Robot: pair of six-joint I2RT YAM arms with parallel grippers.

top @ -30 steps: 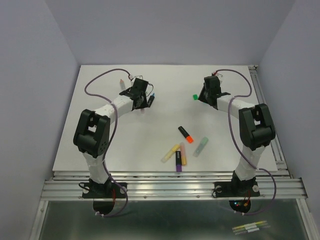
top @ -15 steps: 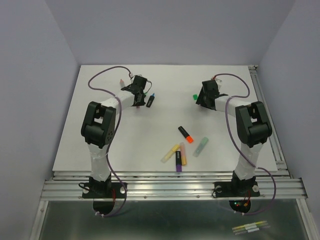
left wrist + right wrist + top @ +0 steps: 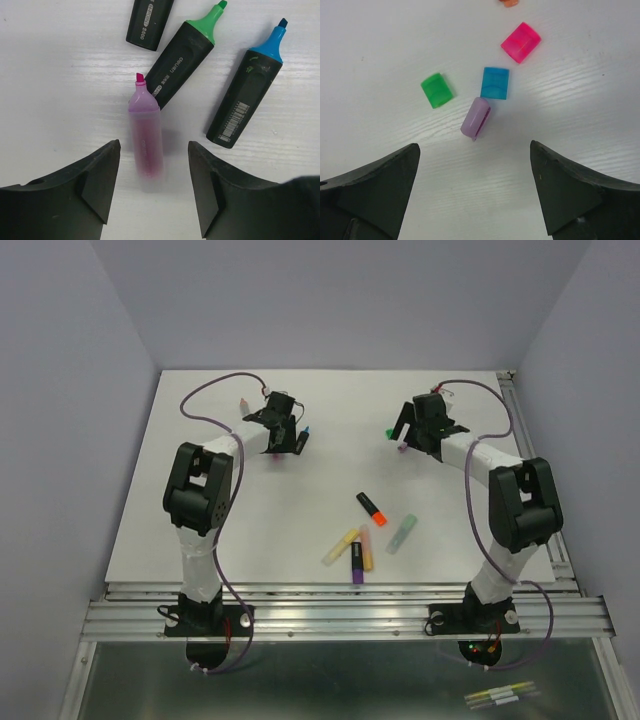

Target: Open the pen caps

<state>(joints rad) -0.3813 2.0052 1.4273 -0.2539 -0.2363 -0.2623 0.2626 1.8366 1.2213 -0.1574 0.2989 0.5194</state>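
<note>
Nearest, five capped highlighters (image 3: 371,506) lie clustered toward the table's (image 3: 250,530) six o'clock. Farther, the left gripper (image 3: 154,144) gapes wide and empty around an uncapped purple highlighter (image 3: 146,162). The right gripper (image 3: 475,145), open wider and also empty, faces a lilac cap (image 3: 476,117), with a green cap (image 3: 436,90) at its ten o'clock and a blue cap (image 3: 495,83) at one.
</note>
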